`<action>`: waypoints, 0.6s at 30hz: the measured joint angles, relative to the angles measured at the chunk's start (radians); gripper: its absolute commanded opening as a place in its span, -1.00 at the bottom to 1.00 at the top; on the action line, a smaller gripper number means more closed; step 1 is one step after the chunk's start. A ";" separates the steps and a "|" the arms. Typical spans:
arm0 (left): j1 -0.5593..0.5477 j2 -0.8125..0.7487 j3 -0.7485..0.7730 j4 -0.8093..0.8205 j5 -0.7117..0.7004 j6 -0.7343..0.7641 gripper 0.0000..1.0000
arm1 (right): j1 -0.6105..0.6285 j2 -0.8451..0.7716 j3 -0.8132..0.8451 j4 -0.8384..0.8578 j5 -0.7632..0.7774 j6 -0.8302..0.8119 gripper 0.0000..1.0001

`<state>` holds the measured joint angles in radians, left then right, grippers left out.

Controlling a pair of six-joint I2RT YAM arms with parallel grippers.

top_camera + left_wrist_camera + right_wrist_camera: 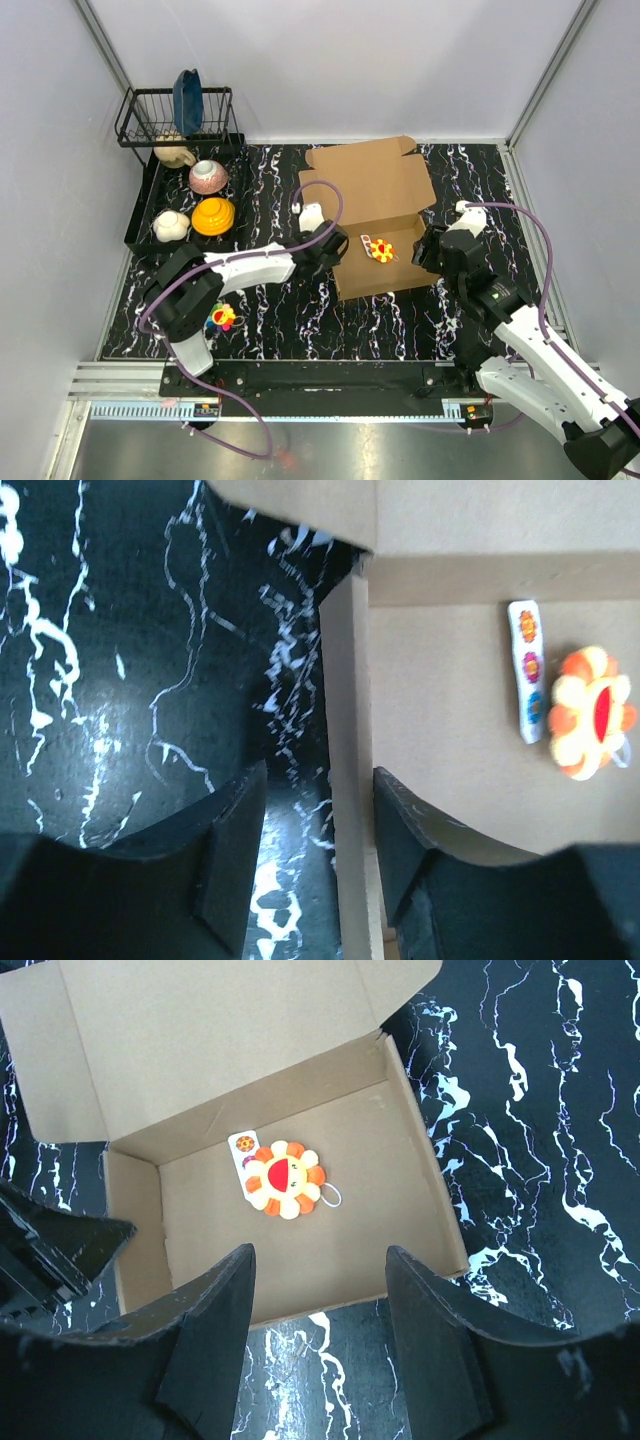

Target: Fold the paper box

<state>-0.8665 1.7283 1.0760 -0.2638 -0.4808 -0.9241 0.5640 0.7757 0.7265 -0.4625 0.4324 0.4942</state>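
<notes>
A black tabletop (270, 320) veined with white marbling sits inside pale grey walls. Nearest, beside the left arm's base, lies a small multicoloured flower toy (221, 318).

Further in, the left gripper (335, 245) (320, 780) reaches to the left side wall of the paper box (370, 185) (450, 700) (220, 1060), a plain brown corrugated cardboard mailer shape at the middle of the table. Its jaws straddle that upright wall. The inner finger is just beside the cardboard, the outer one stands apart from it over the table, and so the wall is not clamped.

The right gripper (428, 248) (320, 1255) sits at the box's opposite side wall with its jaws spread wide and nothing held between them. I cannot tell whether its fingers touch the cardboard.

The box stands open, with its four walls raised and its lid flap lying back towards the far wall. On its floor rests a round orange-and-yellow sunflower plush (383, 251) (592, 712) (285, 1178) with a red centre. A small white printed tag (527, 670) lies just beside it.

At the far left, a black tray (135, 225) carries a lumpy white bowl (170, 225), an orange bowl (213, 215), a pink-and-white bowl (208, 177) and a beige piece (175, 152). Behind them is a black wire rack (160, 100) with a dark blue item (187, 100) standing on edge.
</notes>
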 measured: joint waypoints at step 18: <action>0.046 -0.148 -0.186 -0.048 -0.050 0.089 0.11 | 0.000 0.062 -0.039 0.026 -0.001 0.009 0.47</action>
<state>-0.8204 1.5803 0.8898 -0.3122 -0.5312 -0.8349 0.5640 0.8379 0.6880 -0.4366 0.4316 0.5034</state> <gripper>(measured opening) 0.513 0.662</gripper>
